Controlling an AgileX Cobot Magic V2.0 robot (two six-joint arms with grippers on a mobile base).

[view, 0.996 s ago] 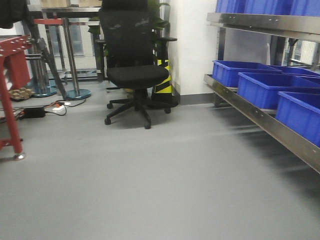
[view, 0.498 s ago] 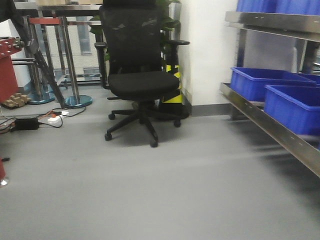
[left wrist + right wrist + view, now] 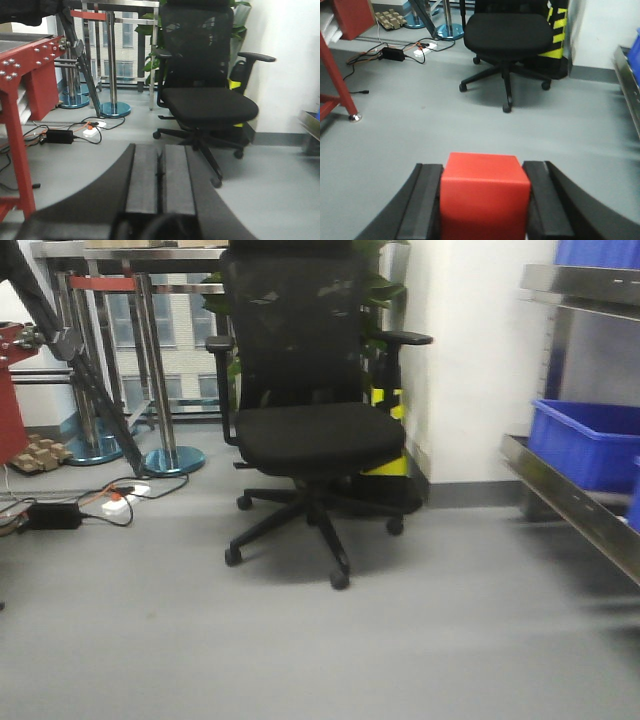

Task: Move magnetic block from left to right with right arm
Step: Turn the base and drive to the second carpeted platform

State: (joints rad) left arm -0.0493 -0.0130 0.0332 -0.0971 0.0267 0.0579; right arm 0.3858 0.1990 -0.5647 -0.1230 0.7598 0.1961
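Observation:
A plain red cube, the magnetic block [image 3: 484, 197], sits clamped between the two black fingers of my right gripper [image 3: 483, 172] in the right wrist view, held above the grey floor. My left gripper [image 3: 160, 155] fills the lower left wrist view with its two grey pads pressed together and nothing between them. Neither gripper nor the block shows in the front view.
A black office chair [image 3: 310, 430] stands straight ahead on the grey floor, a yellow-black striped post [image 3: 388, 430] behind it. A metal shelf with blue bins [image 3: 590, 440] runs along the right. A red frame [image 3: 20, 100], cables with a power brick [image 3: 50, 515] and steel stanchions [image 3: 160, 370] are left.
The front view has swung left and closer: the chair has grown and drifted right, the shelf with blue bins has slid toward the right edge.

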